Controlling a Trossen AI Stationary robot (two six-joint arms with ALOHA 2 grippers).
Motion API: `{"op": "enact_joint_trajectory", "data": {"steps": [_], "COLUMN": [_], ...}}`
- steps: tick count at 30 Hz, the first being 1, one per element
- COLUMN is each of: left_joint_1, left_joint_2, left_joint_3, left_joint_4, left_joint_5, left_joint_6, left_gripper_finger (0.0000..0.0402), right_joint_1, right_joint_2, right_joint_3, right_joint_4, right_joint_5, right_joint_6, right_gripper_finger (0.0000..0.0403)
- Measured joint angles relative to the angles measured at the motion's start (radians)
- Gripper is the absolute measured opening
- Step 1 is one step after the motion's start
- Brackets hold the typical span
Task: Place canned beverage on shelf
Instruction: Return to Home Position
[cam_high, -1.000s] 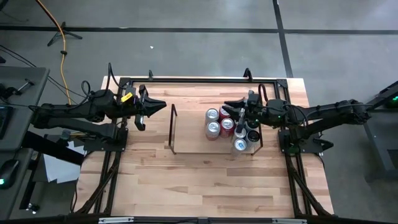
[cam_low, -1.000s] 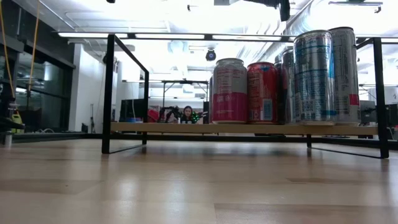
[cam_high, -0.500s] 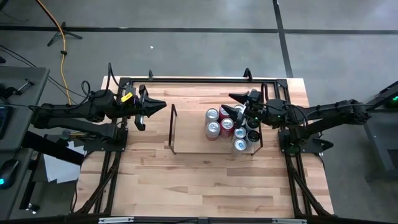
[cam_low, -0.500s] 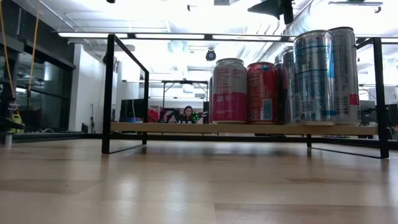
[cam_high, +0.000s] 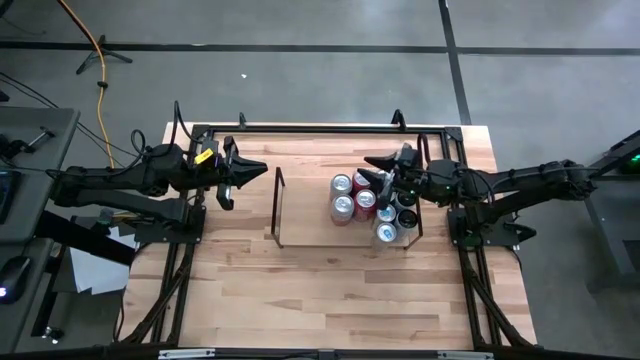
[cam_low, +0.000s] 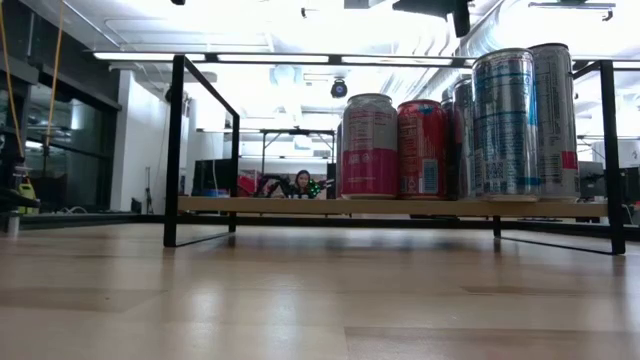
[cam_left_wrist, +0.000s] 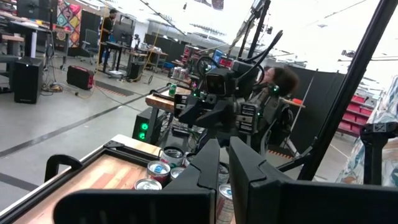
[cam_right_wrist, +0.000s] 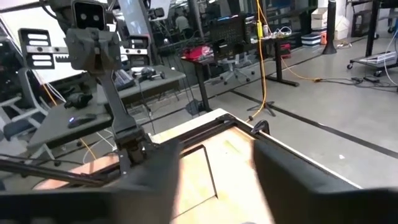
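Observation:
Several cans (cam_high: 365, 203) stand upright in a cluster at the right end of the shelf (cam_high: 277, 205), a low rack of thin black rods; their bases rest on the wood inside it. The low view shows a pink-and-white can (cam_low: 369, 145), a red can (cam_low: 421, 148) and blue-silver cans (cam_low: 505, 120). My right gripper (cam_high: 371, 171) hovers level above the cluster's far side, open, with nothing between its fingers (cam_right_wrist: 214, 177). My left gripper (cam_high: 262, 169) waits shut, raised left of the shelf, pointing at the cans (cam_left_wrist: 155, 171).
The shelf's left half (cam_high: 305, 210) holds no cans. A black rail frame (cam_high: 300, 128) runs along the table's edges. Bare wood (cam_high: 330, 290) lies toward the near edge. A person (cam_low: 300, 183) sits in the room beyond the table.
My right gripper has stayed above the cans; its fingers spread wide half a second ago and have since narrowed partway, still apart. The cans have not moved.

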Motion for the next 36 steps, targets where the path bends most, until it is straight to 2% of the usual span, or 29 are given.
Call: {"op": "enact_joint_trajectory", "data": {"steps": [3,4,5,8,12,17,29,36], "left_joint_1": [0.000,0.000,0.000,0.000,0.000,0.000,0.000,0.000], "left_joint_2": [0.000,0.000,0.000,0.000,0.000,0.000,0.000,0.000], "left_joint_3": [0.000,0.000,0.000,0.000,0.000,0.000,0.004,0.004], "left_joint_4": [0.000,0.000,0.000,0.000,0.000,0.001,0.010,0.008], "left_joint_5": [0.000,0.000,0.000,0.000,-0.001,-0.072,-0.079,-0.079], "left_joint_6": [0.000,0.000,0.000,0.000,0.000,-0.018,-0.052,-0.062], "left_gripper_finger": [0.0000,0.0000,0.0000,0.0000,0.0000,0.0021,0.0208,0.0282], "right_joint_1": [0.000,0.000,0.000,0.000,0.000,0.000,0.000,0.000], "right_joint_2": [0.000,-0.001,-0.001,-0.002,-0.002,-0.002,-0.002,-0.002], "right_joint_3": [0.000,0.000,0.000,0.000,0.000,0.000,0.000,0.000], "right_joint_4": [-0.011,-0.017,-0.019,-0.019,-0.025,-0.025,-0.036,-0.042], "right_joint_5": [-0.021,-0.037,-0.058,-0.108,-0.126,-0.130,-0.130,-0.130], "right_joint_6": [-0.011,-0.028,-0.034,-0.024,-0.025,-0.025,-0.031,-0.025], "right_gripper_finger": [0.0046,0.0024,0.0018,0.0023,0.0003,0.0020,0.0023,0.0023]}}
